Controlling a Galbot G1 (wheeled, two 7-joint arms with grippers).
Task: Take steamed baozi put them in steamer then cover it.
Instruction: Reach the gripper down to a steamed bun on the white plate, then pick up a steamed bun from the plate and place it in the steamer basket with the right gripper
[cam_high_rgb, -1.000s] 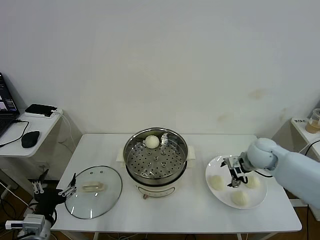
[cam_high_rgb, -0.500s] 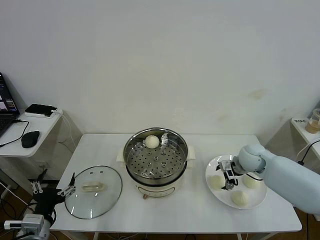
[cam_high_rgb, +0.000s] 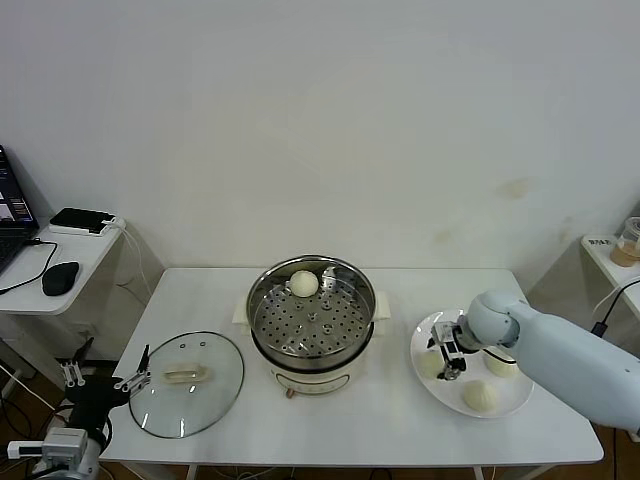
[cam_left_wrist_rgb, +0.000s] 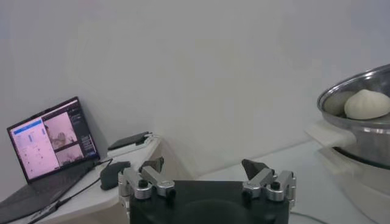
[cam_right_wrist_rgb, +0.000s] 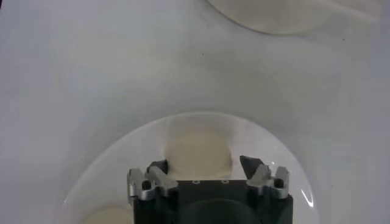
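The steel steamer (cam_high_rgb: 311, 322) stands mid-table on its cream base, with one baozi (cam_high_rgb: 304, 283) at its far edge, also seen in the left wrist view (cam_left_wrist_rgb: 367, 103). Three more baozi lie on a white plate (cam_high_rgb: 515, 402): a left one (cam_high_rgb: 430, 366), a right one (cam_high_rgb: 501, 363) and a near one (cam_high_rgb: 481, 396). My right gripper (cam_high_rgb: 447, 352) is low over the left baozi (cam_right_wrist_rgb: 198, 148), open, its fingers (cam_right_wrist_rgb: 251, 165) straddling the bun with a small gap on one side. The glass cover (cam_high_rgb: 187, 383) lies flat at the table's left. My left gripper (cam_left_wrist_rgb: 204, 167) waits open beside it, off the table's left edge.
A side table at the left carries a laptop (cam_left_wrist_rgb: 52, 137), a mouse (cam_high_rgb: 61, 277) and a black box (cam_high_rgb: 82, 219). Another small table with a cup (cam_high_rgb: 629, 241) stands at the far right. The plate sits near the table's right front corner.
My right gripper has moved left across the plate, from between the buns down onto the left baozi. Its jaws have narrowed slightly. The left arm has not moved.
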